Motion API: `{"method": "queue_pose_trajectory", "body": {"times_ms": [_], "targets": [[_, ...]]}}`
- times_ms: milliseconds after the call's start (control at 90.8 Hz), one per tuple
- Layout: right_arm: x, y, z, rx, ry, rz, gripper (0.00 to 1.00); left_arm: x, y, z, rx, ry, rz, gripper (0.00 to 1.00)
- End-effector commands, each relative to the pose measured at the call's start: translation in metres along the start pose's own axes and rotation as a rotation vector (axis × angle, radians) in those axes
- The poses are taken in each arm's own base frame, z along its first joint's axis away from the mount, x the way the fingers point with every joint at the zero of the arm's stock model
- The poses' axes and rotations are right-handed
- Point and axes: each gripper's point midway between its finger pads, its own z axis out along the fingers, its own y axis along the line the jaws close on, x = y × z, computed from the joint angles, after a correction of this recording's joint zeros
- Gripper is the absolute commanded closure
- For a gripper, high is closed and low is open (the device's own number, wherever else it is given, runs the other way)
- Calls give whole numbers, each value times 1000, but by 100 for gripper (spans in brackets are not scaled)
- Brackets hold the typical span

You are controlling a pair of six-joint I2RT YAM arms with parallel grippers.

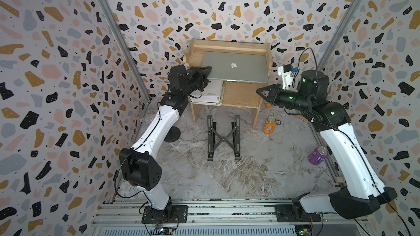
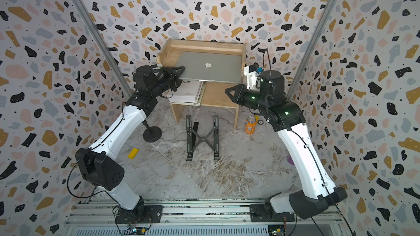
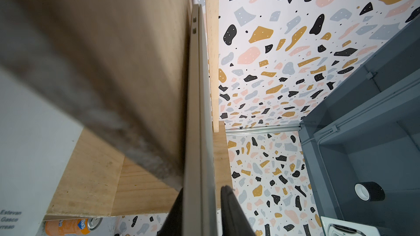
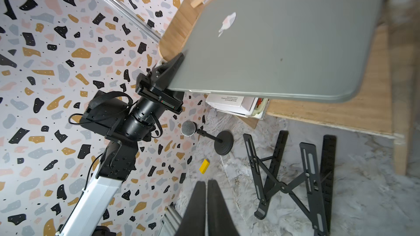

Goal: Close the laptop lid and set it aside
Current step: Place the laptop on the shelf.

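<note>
Lid (image 2: 209, 66) down and laptop (image 1: 236, 69) parked on the far wooden shelf (image 1: 227, 44), my left hand (image 1: 209, 71) sat slightly spread astride its left edge, right hand (image 4: 206, 185) pressed together empty, so I reckoned keeping the left hand in place came next.

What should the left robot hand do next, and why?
Probably keep the left gripper in place at the laptop's left edge. The lid looks shut, the laptop lies flat on the wooden shelf, and a sliver of gap shows beside one finger, so the grip seems loose.
</note>
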Motion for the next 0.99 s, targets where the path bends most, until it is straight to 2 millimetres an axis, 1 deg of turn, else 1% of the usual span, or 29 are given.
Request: {"method": "queue_pose_trajectory", "body": {"times_ms": [0, 99, 187, 275, 385, 441, 540, 639, 826, 980], "targets": [[8, 11, 7, -9, 60, -57, 93, -2, -17, 8, 76, -3, 37, 69], [8, 12, 23, -12, 84, -59, 95, -3, -14, 7, 71, -2, 37, 63], [7, 14, 34, -18, 92, -53, 95, -3, -12, 6, 72, -2, 35, 63], [5, 15, 41, -23, 92, -53, 95, -3, -10, 4, 69, -2, 35, 62], [-1, 17, 46, -22, 82, -56, 95, -2, -8, 2, 68, 1, 34, 57], [-4, 18, 49, -21, 77, -58, 95, -1, -8, 1, 69, 2, 33, 53], [-8, 17, 58, -13, 84, -55, 95, 0, -5, -2, 70, 2, 25, 38], [-11, 15, 67, -3, 90, -57, 95, 1, -2, -4, 70, 5, 17, 28], [-12, 7, 79, 30, 107, -66, 95, 3, 1, -9, 65, 9, 16, 19], [-15, 10, 83, 12, 103, -64, 95, 3, -3, -16, 77, 6, 25, 13]]}}
